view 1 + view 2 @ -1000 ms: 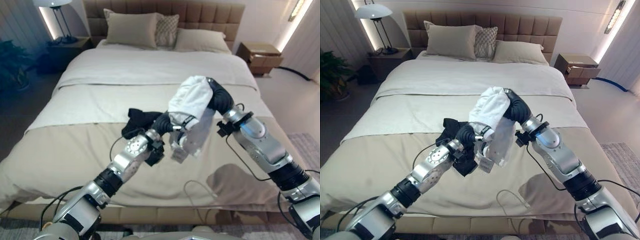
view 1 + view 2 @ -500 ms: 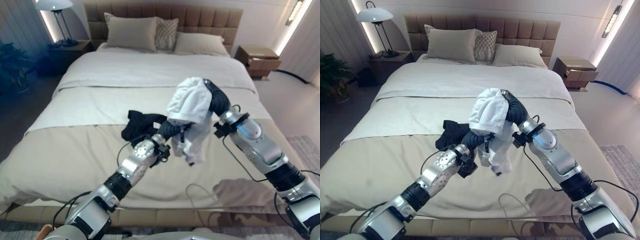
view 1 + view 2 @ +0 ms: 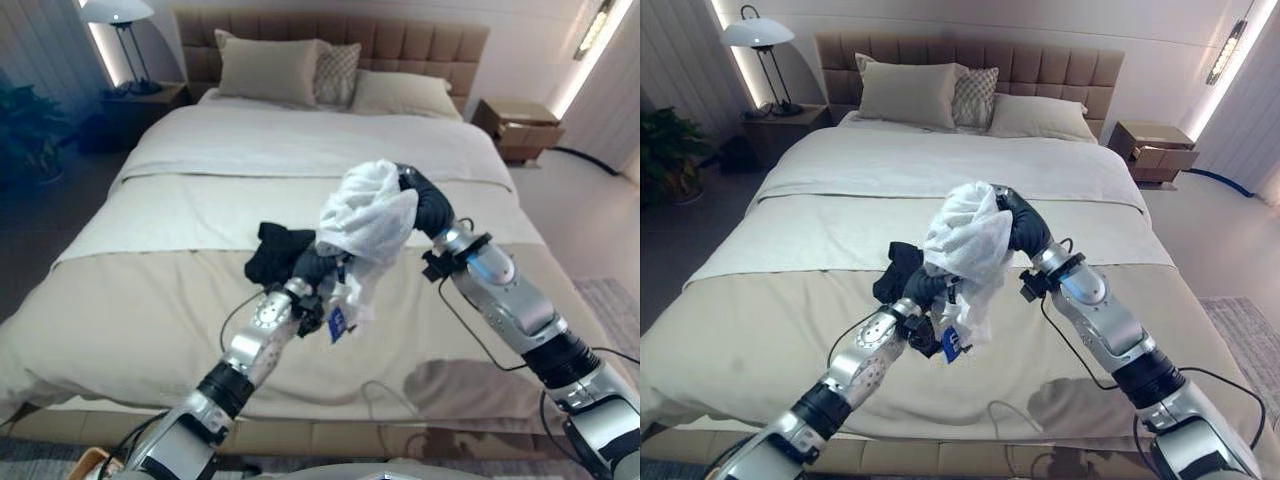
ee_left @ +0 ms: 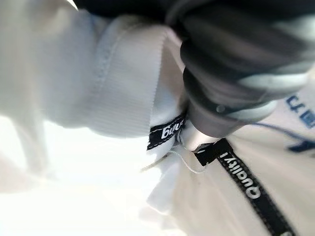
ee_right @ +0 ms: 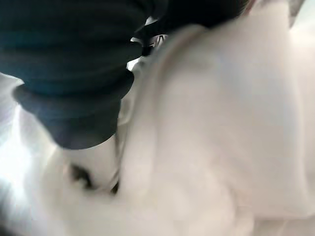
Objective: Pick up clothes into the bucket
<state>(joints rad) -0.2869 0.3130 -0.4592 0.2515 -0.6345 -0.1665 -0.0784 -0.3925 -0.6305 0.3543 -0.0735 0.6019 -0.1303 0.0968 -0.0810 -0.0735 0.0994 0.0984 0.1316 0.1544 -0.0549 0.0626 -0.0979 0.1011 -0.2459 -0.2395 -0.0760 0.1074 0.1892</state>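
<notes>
A wide bed [image 3: 790, 320] fills the frame, pillows [image 3: 905, 92] at top centre and a lamp [image 3: 758, 35] upper left. A dark garment [image 3: 902, 272] lies mid-bed. A bunched white garment [image 3: 970, 240] hangs mid-frame above it, wrapped over the right hand [image 3: 428, 205], whose fingers seem buried, so I cannot tell their grip. The left hand [image 4: 231, 83] pinches its lower folds.

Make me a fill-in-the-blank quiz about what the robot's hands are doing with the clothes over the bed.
1. The right hand holds up a bunched garment whose colour is ____.
2. The left hand meets the white garment from ____.
3. The black garment lies on the ____.
4. At the head of the bed stand three ____.

Missing words: white; below; bed; pillows
</notes>
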